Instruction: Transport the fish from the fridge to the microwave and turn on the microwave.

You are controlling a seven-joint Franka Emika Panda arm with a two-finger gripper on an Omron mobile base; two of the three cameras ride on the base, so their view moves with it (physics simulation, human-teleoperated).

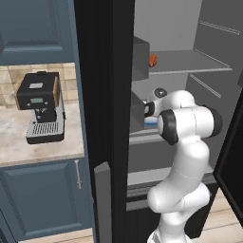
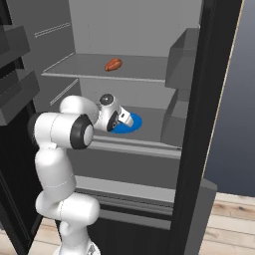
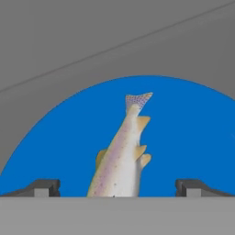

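The arm reaches into the open fridge (image 2: pixel 124 30), and the claw (image 3: pixel 117 187) hangs over the middle shelf with its jaws released and spread wide, holding nothing. In the hand view the fish (image 3: pixel 120 158) lies on the blue plate (image 3: pixel 193 133), running lengthwise away from the camera, its tail far and its body passing between the two fingertips (image 3: pixel 43 187). From the right base view the plate (image 2: pixel 133 122) sits on that middle shelf just beyond the hand; the orange-red item (image 2: pixel 113 64) rests on the shelf above, well apart from the work.

The step in hand appears to be the grasp. The alignment looks good: the fish sits roughly centred in the gap, and the jaws stand across its narrow width, which is the axis to close on. To do it well, the claw should descend straight along its own line until the fingertips straddle the thick part of the body, not the thin tail, then close gently. Stopping just short of the plate matters, since a fingertip pressing on the plate could tip or slide it. The fish leans slightly to the right toward its tail, so a small roll of the wrist would square the grip. The lift should go straight up, then out, clear of the shelf above.
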